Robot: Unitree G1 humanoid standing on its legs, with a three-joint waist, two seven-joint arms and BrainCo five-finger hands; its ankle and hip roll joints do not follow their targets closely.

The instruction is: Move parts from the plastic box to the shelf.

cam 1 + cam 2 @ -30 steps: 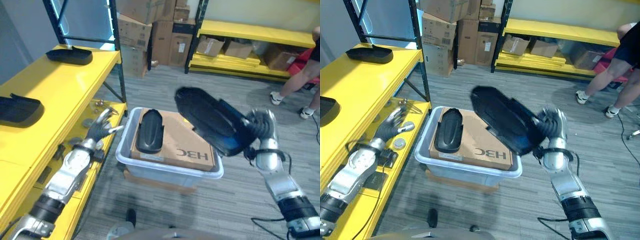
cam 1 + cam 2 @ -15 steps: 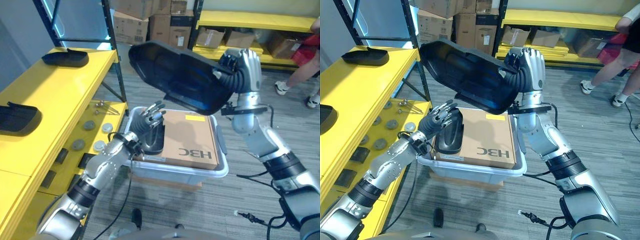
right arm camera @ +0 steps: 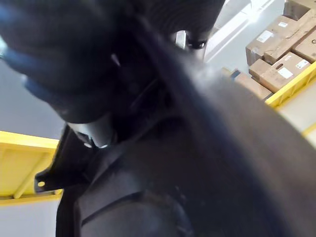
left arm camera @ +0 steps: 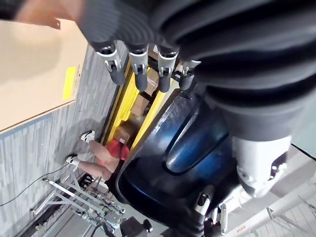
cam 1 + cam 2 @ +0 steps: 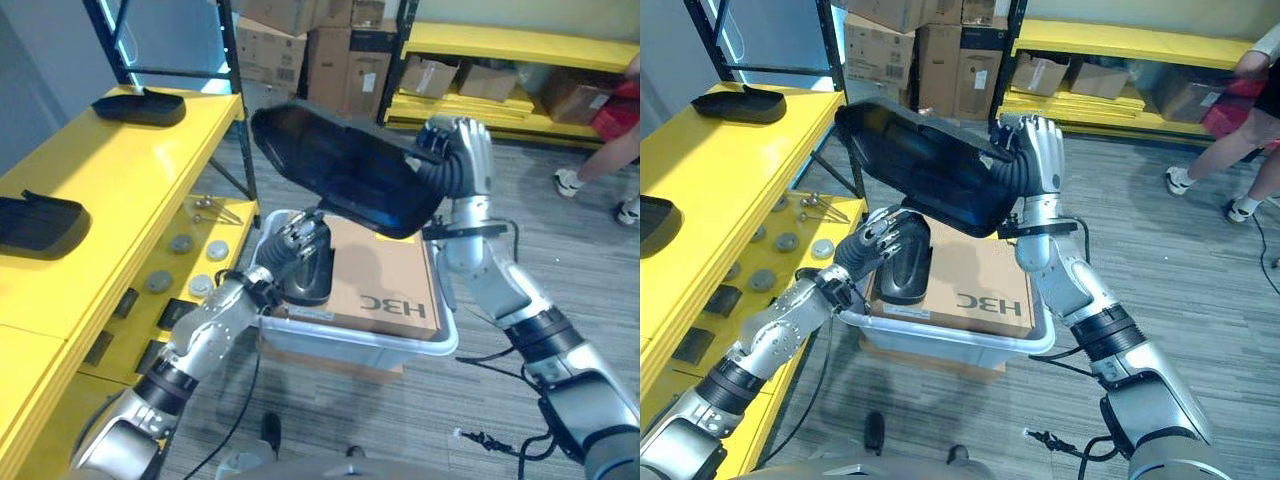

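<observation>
The large black part (image 5: 340, 175) hangs in the air above the plastic box (image 5: 350, 345), gripped at one end by the right hand (image 5: 460, 160), whose fingers are curled around its edge. It lies tilted, its far end reaching toward the yellow shelf (image 5: 120, 190) on the robot's left. Below it, in the box, a flat cardboard carton (image 5: 385, 285) fills most of the space, and a smaller black part (image 5: 312, 280) rests on the carton's left side. The left hand (image 5: 295, 240) is above that smaller part with its fingers straight and slightly spread, fingertips near the large part's edge (contact cannot be judged for certain). Two more black parts already sit on the shelf's top level: one at the far end (image 5: 138, 105), another nearer (image 5: 38, 222). Small round fittings (image 5: 180, 243) lie on the shelf's lower level. A person's legs (image 5: 600, 170) show at the right edge.
</observation>
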